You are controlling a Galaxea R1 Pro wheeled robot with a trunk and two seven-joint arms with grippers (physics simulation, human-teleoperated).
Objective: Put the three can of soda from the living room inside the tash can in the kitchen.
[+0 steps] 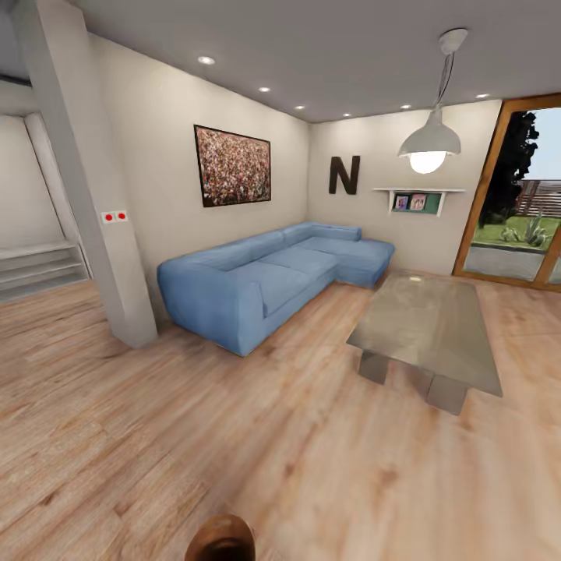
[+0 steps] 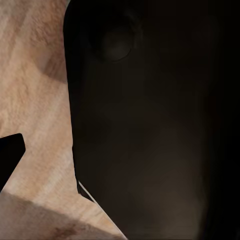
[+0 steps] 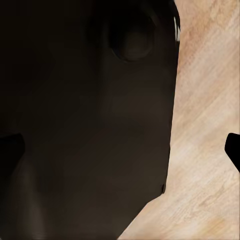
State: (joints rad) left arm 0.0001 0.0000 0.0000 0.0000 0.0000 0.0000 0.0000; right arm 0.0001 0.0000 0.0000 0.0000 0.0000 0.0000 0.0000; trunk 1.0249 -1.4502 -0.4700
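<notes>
I am looking into the living room, with a blue L-shaped sofa (image 1: 273, 276) along the far wall and a glass coffee table (image 1: 428, 327) to the right. The cans of soda and the tash can are out of view. In the left wrist view, my left gripper (image 2: 120, 155) hangs beside my dark body over the wood floor, with one fingertip (image 2: 10, 155) at the frame's edge. In the right wrist view, my right gripper (image 3: 120, 150) has its fingertips (image 3: 233, 149) wide apart. Both grippers are open with nothing between the fingers.
A white pillar (image 1: 101, 218) stands left of the sofa, with steps (image 1: 39, 269) behind it. A dark "N" (image 1: 344, 174), a shelf (image 1: 417, 199) and a pendant lamp (image 1: 428, 144) are at the back. A glass door (image 1: 522, 202) is at right. A brown rounded shape (image 1: 222, 539) sits at the bottom edge.
</notes>
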